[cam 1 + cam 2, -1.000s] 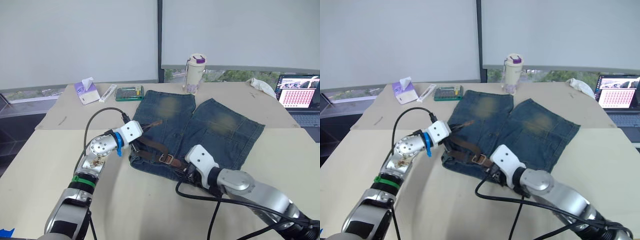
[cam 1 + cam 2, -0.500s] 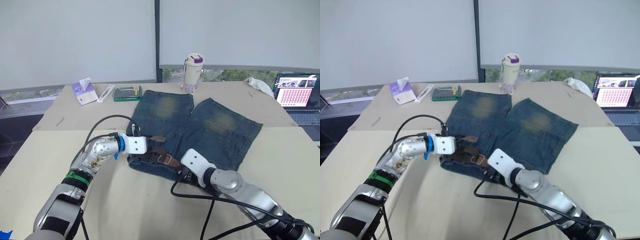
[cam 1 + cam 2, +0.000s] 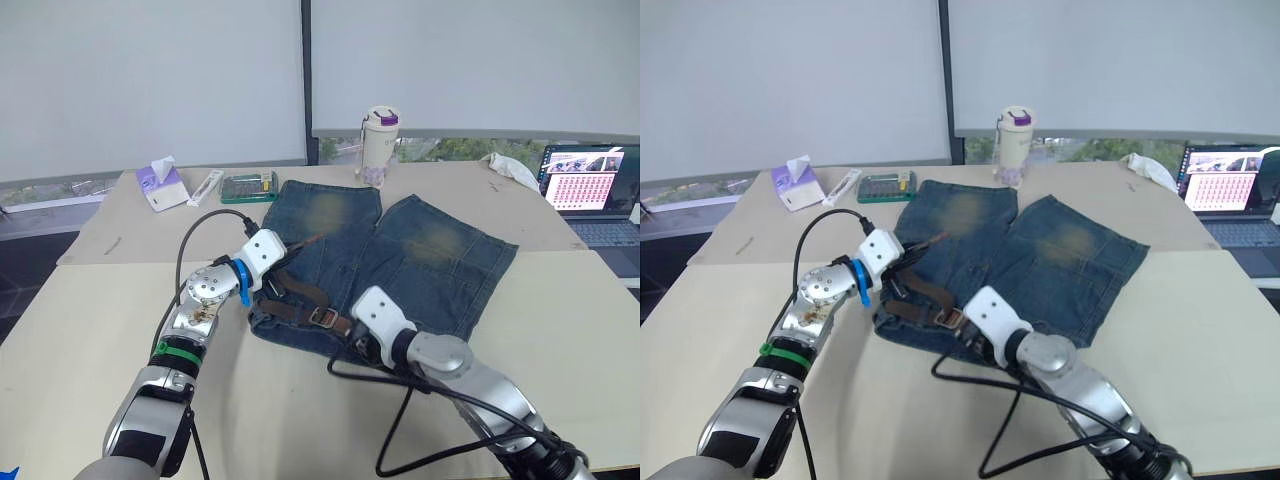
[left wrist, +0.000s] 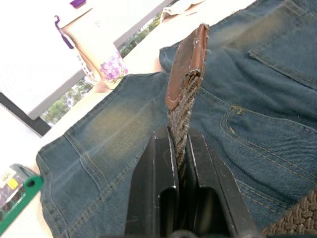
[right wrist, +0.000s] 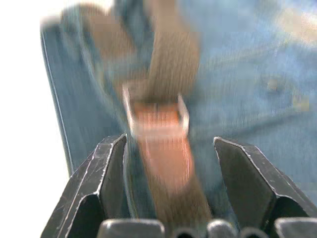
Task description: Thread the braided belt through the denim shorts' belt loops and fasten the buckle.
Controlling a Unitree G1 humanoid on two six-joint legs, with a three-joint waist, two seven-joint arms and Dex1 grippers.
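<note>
Table (image 3: 90,300): beige work surface. Carries the denim shorts (image 3: 420,250) at centre, waistband toward the robot, legs pointing away. Clutter along the far edge, well apart from the work: tumbler (image 3: 377,147), tissue pack (image 3: 159,183), green case (image 3: 247,186), laptop (image 3: 590,190).

Denim shorts: laid flat, waistband edge slightly bunched at the near-left corner.

Braided belt (image 3: 300,300): lying across the near-left part of the waistband, between the two grippers. Tip end lifted off the denim; buckle end resting on the fabric.

Left gripper (image 4: 179,163): positioned at the left end of the waistband. Fingers pressed together on the belt just below its leather tip (image 4: 187,64); tip standing up above the shorts.

Right gripper (image 5: 171,148): positioned at the near waistband edge, just beside the buckle (image 5: 156,116). Fingers spread wide, one to each side of the buckle and strap, not closed on either; contact with the strap impossible to tell.

Belt loops: not individually distinguishable on the waistband; count of loops already threaded impossible to confirm.

Progress assessment:
- Done: shorts spread out; belt brought to the waistband; tip secured in the left gripper.
- Uncertain: passage through the loops near the buckle.
- Remaining, by judgement: little of the work. Tip free in the air, buckle unfastened, strap already through the buckle and folded back. Pulling the strap tight and fastening the buckle both outstanding.
</note>
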